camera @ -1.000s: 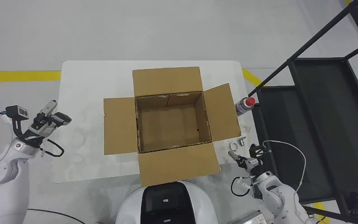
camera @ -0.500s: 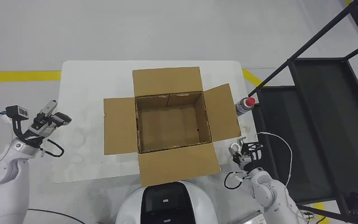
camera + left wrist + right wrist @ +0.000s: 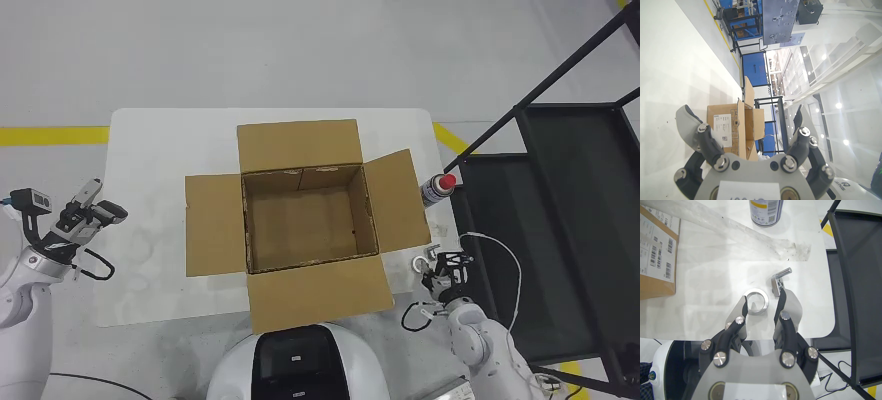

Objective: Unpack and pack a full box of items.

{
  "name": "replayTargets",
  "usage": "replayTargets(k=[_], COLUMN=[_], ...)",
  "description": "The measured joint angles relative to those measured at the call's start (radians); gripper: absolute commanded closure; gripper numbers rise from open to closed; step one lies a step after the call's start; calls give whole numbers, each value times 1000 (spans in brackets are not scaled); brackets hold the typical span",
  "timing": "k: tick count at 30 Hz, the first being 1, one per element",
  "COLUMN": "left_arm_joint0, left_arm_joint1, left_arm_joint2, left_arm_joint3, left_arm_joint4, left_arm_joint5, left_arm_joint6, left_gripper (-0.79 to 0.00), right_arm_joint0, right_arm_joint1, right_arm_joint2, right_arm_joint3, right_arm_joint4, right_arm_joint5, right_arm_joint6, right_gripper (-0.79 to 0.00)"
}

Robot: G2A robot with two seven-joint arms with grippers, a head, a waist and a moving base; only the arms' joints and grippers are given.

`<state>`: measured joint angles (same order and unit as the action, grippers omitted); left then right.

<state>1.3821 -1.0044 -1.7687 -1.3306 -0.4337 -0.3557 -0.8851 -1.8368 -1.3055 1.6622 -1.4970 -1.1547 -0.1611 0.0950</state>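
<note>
Beside the open brown box (image 3: 305, 215), the right tool (image 3: 763, 294) gapes over a shiny metal ring (image 3: 755, 290).

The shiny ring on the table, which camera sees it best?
The right wrist view: the ring lies big and close on the table, by the open right gripper. In the top view it is a tiny speck beside the box flap. The left wrist view faces the box instead.

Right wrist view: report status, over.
Right jaws open, metal ring framed between them. Left jaws open, off the table edge. Box empty, flaps open. Bracket lies close beside ring.
</note>
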Motion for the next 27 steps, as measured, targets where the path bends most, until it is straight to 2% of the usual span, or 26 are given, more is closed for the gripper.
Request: replayTargets(k=[5, 8, 16, 19, 21, 24, 27], left_arm_joint0=[0, 0, 0, 0, 0, 0, 0], left_arm_joint1=[0, 0, 0, 0, 0, 0, 0], left_arm_joint2=[0, 0, 0, 0, 0, 0, 0], left_arm_joint3=[0, 0, 0, 0, 0, 0, 0], left_arm_joint4=[0, 0, 0, 0, 0, 0, 0], left_arm_joint5=[0, 0, 0, 0, 0, 0, 0], left_arm_joint6=[0, 0, 0, 0, 0, 0, 0], left_gripper=[-785, -785, -785, -785, -785, -785, -785], right_arm_joint0=[27, 35, 41, 43, 47, 54, 62], right_arm_joint1=[-1, -2, -2, -2, -2, -2, -2], right_arm_joint2=[-16, -20, -35, -41, -45, -49, -56], right_arm_joint3=[36, 50, 58, 62, 68, 79, 91], right_arm_joint4=[-10, -7, -13, -13, -13, -13, -14], right_arm_joint5=[27, 45, 56, 59, 62, 67, 72], right_arm_joint6=[-1, -5, -6, -7, -9, -10, -10], right_gripper=[-163, -182, -172, -139, -89, -92, -37])
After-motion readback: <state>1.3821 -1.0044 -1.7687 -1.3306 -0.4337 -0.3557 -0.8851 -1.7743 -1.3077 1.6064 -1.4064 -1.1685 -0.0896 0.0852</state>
